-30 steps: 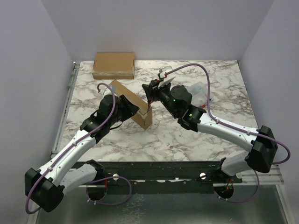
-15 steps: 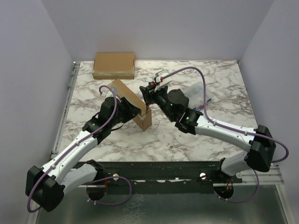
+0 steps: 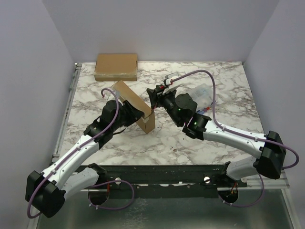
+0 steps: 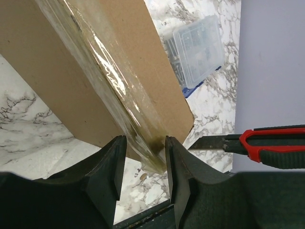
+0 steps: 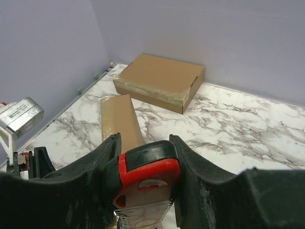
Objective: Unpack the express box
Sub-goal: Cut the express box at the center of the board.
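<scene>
Lab test booth: plain walls (image 3: 162, 28), marbled table (image 3: 236, 81).

Brown cardboard box (image 4: 109, 62) with shiny clear tape (image 4: 112, 81), red-and-black knife (image 4: 267, 143), white marble table (image 3: 167, 143) with grey veins, pale lilac walls (image 3: 167, 28), see-through case (image 4: 198, 47) with blue edge.

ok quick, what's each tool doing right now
left tool: partly open at the taped edge of the cardboard box
right tool: closed on the red utility knife
</scene>
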`<state>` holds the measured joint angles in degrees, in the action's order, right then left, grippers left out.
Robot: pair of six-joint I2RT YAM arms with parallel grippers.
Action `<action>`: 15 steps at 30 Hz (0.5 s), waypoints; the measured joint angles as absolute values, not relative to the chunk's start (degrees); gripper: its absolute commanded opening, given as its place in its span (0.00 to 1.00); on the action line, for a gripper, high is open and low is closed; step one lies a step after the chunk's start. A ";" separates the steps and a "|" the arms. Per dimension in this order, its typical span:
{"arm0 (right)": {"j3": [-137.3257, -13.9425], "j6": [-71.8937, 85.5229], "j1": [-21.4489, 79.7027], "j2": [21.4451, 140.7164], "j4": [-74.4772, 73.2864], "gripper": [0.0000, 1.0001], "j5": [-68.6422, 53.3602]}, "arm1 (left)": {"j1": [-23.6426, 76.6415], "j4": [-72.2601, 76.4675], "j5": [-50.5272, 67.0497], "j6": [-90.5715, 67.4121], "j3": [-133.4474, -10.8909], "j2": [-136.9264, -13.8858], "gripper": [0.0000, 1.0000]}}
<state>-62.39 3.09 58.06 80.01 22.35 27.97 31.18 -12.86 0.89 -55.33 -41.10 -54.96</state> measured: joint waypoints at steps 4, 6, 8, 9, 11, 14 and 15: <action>-62.37 3.20 58.06 79.96 22.46 0.01 28.08 | 31.18 -12.73 0.95 -55.40 -40.47 -54.74 0.44; -62.37 3.22 58.06 79.96 22.48 0.01 28.08 | 31.18 -12.60 1.04 -55.44 -40.36 -54.61 0.43; -62.37 3.22 58.06 80.01 22.52 0.01 28.08 | 31.18 -12.53 1.08 -55.44 -40.34 -54.48 0.43; -62.37 3.22 58.06 80.07 22.57 0.01 28.10 | 31.18 -12.51 1.10 -55.44 -40.32 -54.46 0.43; -62.37 3.20 58.06 80.34 22.68 0.01 28.08 | 31.18 -12.51 1.13 -55.46 -40.21 -54.41 0.43; -62.37 3.20 58.06 80.88 22.70 0.01 28.10 | 31.18 -12.21 1.17 -55.48 -39.90 -54.30 0.43; -62.37 3.20 58.06 81.06 22.70 0.01 28.08 | 31.18 -12.08 1.19 -55.46 -39.86 -54.28 0.43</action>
<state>-62.37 3.20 58.06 81.06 22.70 28.08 31.18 -12.08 1.19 -55.46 -39.86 -54.28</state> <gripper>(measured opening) 0.467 0.432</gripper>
